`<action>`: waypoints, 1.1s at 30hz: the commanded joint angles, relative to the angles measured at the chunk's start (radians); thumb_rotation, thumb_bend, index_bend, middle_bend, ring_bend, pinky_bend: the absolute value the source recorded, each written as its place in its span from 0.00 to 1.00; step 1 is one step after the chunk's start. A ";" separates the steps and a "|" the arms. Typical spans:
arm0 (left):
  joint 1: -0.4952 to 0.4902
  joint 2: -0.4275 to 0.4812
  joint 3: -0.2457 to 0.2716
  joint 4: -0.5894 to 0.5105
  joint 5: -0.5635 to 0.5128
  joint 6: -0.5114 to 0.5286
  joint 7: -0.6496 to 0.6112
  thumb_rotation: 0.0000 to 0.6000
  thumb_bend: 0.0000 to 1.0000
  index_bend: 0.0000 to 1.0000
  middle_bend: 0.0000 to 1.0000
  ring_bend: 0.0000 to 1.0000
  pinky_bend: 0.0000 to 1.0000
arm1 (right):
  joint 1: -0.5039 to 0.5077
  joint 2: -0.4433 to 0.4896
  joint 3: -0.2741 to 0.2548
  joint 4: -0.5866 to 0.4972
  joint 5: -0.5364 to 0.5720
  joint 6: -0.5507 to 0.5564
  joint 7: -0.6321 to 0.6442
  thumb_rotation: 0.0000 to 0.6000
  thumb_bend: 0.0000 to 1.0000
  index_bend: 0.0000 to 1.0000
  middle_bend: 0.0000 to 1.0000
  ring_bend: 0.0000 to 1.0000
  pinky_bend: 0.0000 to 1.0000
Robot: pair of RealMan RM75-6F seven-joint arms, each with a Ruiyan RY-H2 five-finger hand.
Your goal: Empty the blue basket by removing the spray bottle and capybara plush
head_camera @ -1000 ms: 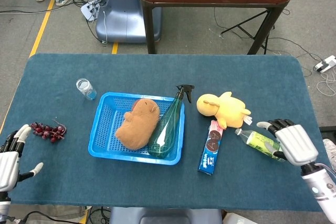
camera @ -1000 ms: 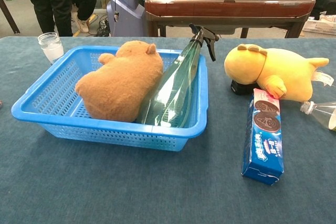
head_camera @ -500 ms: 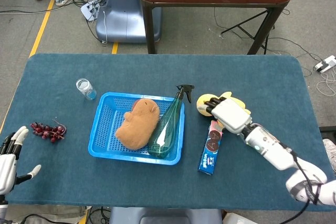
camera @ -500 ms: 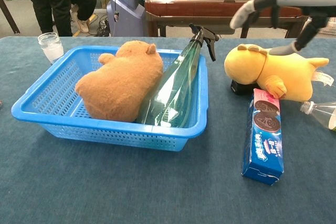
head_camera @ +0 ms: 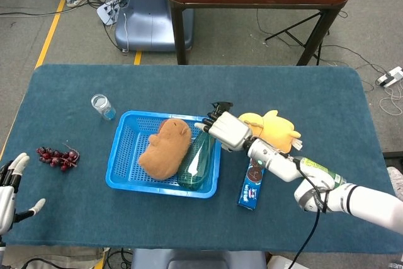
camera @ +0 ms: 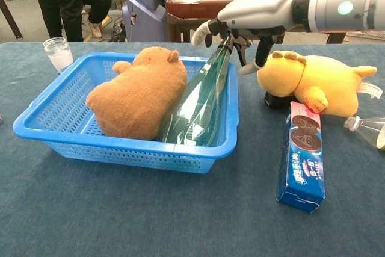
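the spray bottle (head_camera: 198, 155) (camera: 201, 97) lies slanted in the right side of the blue basket (head_camera: 126, 155) (camera: 54, 127), its black nozzle sticking up over the basket's far right corner. the capybara plush (head_camera: 164, 148) (camera: 138, 94) lies in the basket just left of the bottle, touching it. the right robot hand (head_camera: 228, 130) (camera: 252, 13) hovers over the bottle's neck at that same corner, fingers spread and curving down on either side of the nozzle, holding nothing; whether a fingertip touches the nozzle cannot be told. the left robot hand (head_camera: 11, 184) sits well left of the basket at the near edge of the surface (head_camera: 327, 99), fingers apart and empty.

right of the basket lies a yellow duck plush (head_camera: 277, 129) (camera: 313, 82), partly behind the right arm. a blue cookie box (head_camera: 252, 184) (camera: 302, 154) lies in front of the duck, and a clear plastic bottle (head_camera: 318, 169) (camera: 367, 129) lies further right. left of the basket's far corner stands a small glass jar (head_camera: 102, 106) (camera: 58, 52), and a bunch of dark grapes (head_camera: 58, 156) lies well left of the basket.
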 commanded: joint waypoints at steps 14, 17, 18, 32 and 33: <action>0.017 -0.004 0.001 0.032 -0.010 0.010 -0.036 1.00 0.21 0.05 0.07 0.07 0.22 | 0.117 -0.092 -0.038 0.145 0.074 -0.064 -0.085 1.00 0.22 0.23 0.28 0.15 0.30; 0.018 -0.004 -0.001 0.035 -0.014 0.010 -0.039 1.00 0.21 0.05 0.07 0.07 0.22 | 0.133 -0.108 -0.044 0.167 0.086 -0.068 -0.090 1.00 0.22 0.24 0.29 0.15 0.30; 0.018 -0.004 -0.001 0.035 -0.014 0.010 -0.040 1.00 0.21 0.05 0.07 0.07 0.22 | 0.137 -0.112 -0.046 0.172 0.089 -0.069 -0.091 1.00 0.22 0.25 0.29 0.15 0.30; 0.021 -0.007 -0.005 0.053 -0.022 0.004 -0.058 1.00 0.21 0.05 0.07 0.07 0.22 | 0.184 -0.139 -0.075 0.199 0.112 -0.069 -0.114 1.00 0.23 0.33 0.37 0.20 0.30; 0.021 -0.007 -0.005 0.054 -0.022 0.003 -0.059 1.00 0.21 0.05 0.07 0.07 0.22 | 0.185 -0.140 -0.079 0.198 0.111 -0.065 -0.117 1.00 0.24 0.35 0.39 0.21 0.30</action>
